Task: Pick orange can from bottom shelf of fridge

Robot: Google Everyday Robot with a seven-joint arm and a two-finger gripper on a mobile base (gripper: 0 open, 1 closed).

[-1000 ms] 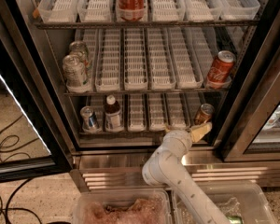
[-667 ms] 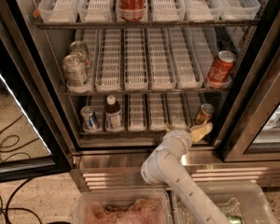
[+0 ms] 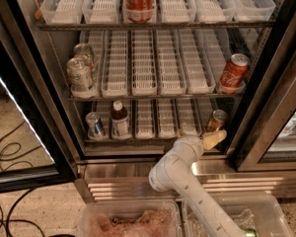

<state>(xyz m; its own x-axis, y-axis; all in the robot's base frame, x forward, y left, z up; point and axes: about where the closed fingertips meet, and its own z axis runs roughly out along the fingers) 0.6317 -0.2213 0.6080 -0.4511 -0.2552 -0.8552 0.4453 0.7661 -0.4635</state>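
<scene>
The orange can point(image 3: 217, 120) stands at the right end of the bottom shelf point(image 3: 158, 132) of the fridge point(image 3: 266, 83), whose door is open. My gripper point(image 3: 207, 139) is at the shelf's front edge, just below and slightly left of the orange can, at the end of my white arm point(image 3: 175, 174) that reaches up from the lower middle. It holds nothing that I can see.
On the bottom shelf's left stand a blue-and-silver can point(image 3: 94, 125) and a brown bottle point(image 3: 120, 119). The middle shelf holds a red can point(image 3: 233, 72) at right and pale cans point(image 3: 80, 75) at left. Another red can point(image 3: 138, 1) is on top. Plastic bins point(image 3: 128, 221) sit in front, below.
</scene>
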